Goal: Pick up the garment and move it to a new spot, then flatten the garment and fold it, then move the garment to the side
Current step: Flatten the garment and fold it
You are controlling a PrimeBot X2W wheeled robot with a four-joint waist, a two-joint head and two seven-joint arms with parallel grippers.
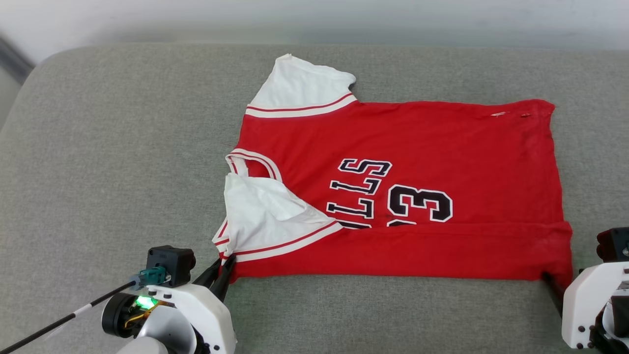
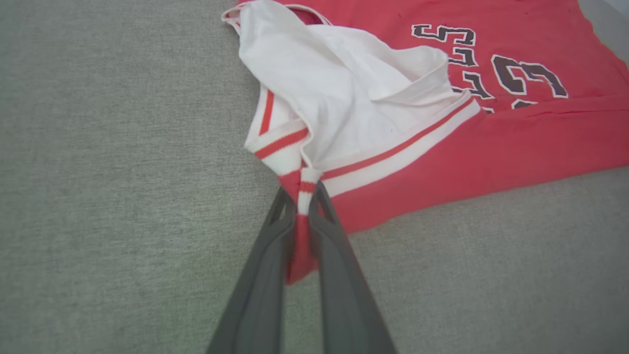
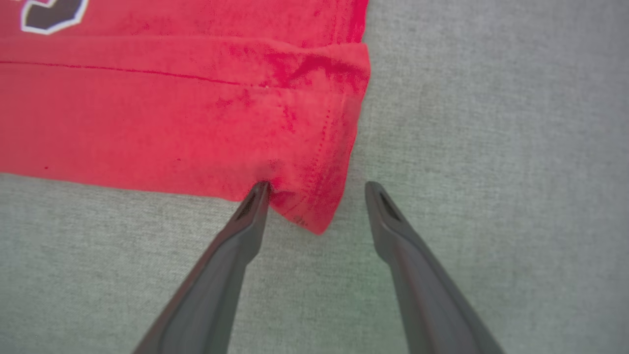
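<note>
Your left gripper (image 2: 303, 195) pinches the jersey (image 1: 432, 142) at its striped trim (image 2: 300, 183), toward the cushion's (image 1: 113, 162) front edge. Right gripper (image 3: 317, 191) is spread astride the hem corner (image 3: 314, 216), probably so both near corners lift together.

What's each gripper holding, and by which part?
The left gripper is shut on the garment, pinching its corner by the striped sleeve trim. The right gripper is open around the hem corner, holding nothing.

A grey fabric-covered surface (image 1: 113, 157) with a woven texture spans the head view, its far-left corner rounded. Beyond its far edge lies a pale background (image 1: 344, 19), with a dark strip (image 1: 14, 61) at upper left
</note>
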